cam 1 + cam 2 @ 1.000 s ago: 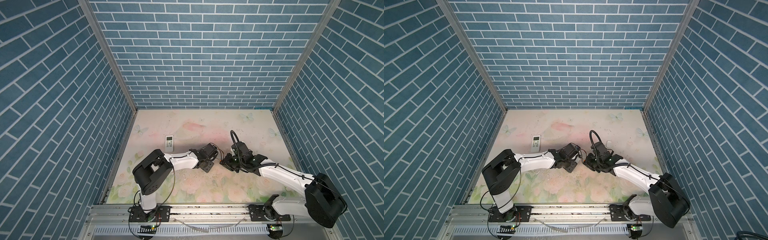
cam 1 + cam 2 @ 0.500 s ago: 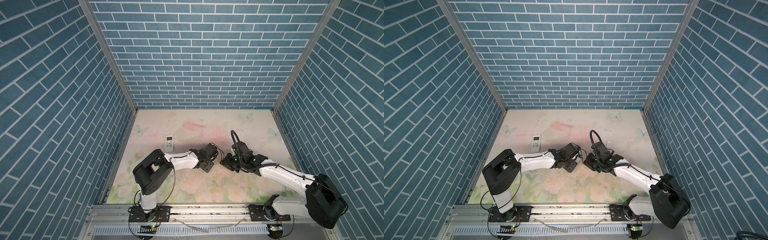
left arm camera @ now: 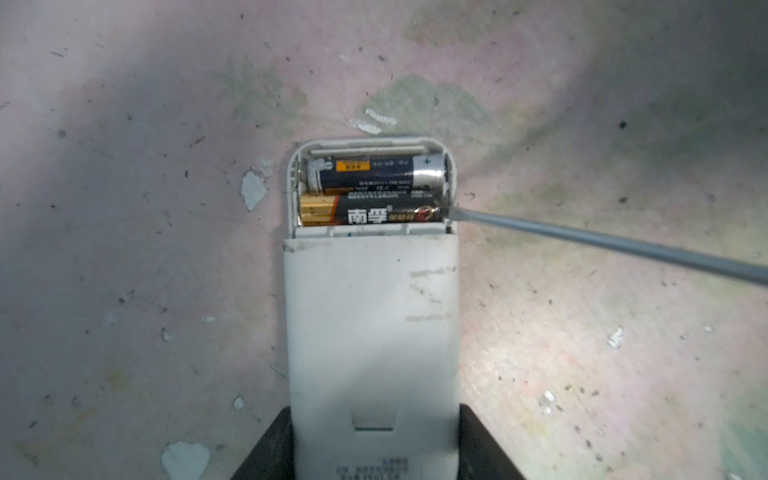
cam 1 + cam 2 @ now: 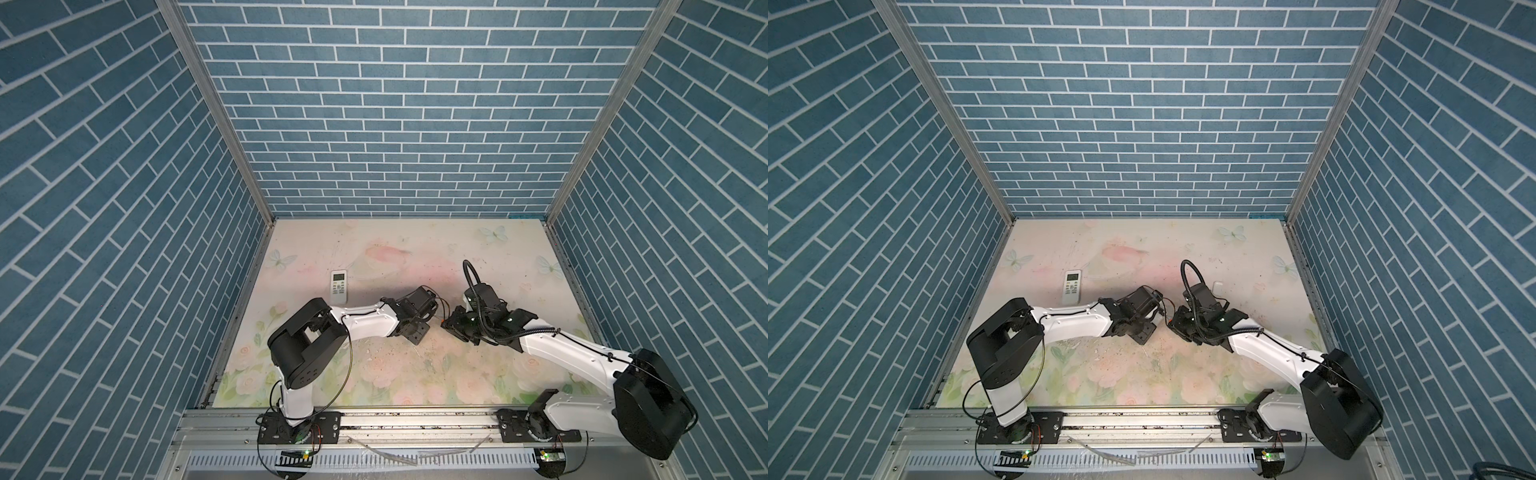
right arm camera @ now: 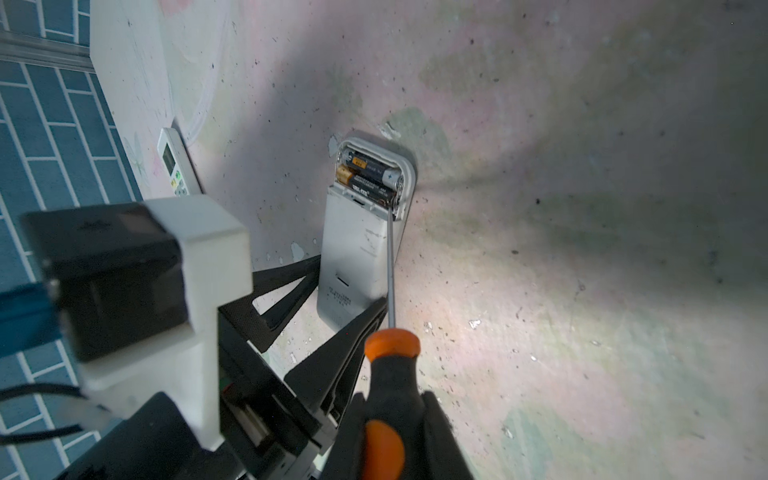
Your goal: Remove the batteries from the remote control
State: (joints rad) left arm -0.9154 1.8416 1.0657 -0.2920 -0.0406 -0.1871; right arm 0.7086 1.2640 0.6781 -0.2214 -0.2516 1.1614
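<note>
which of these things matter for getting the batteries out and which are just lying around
In the job: open remote, gripped by the left tool; two batteries in its bay; screwdriver in the right tool, tip at a battery's end.
Lying about: second remote, face up, untouched.

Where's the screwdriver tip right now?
In the left wrist view, the screwdriver tip is at the side wall of the open remote, beside the end of the battery closer to its body.
</note>
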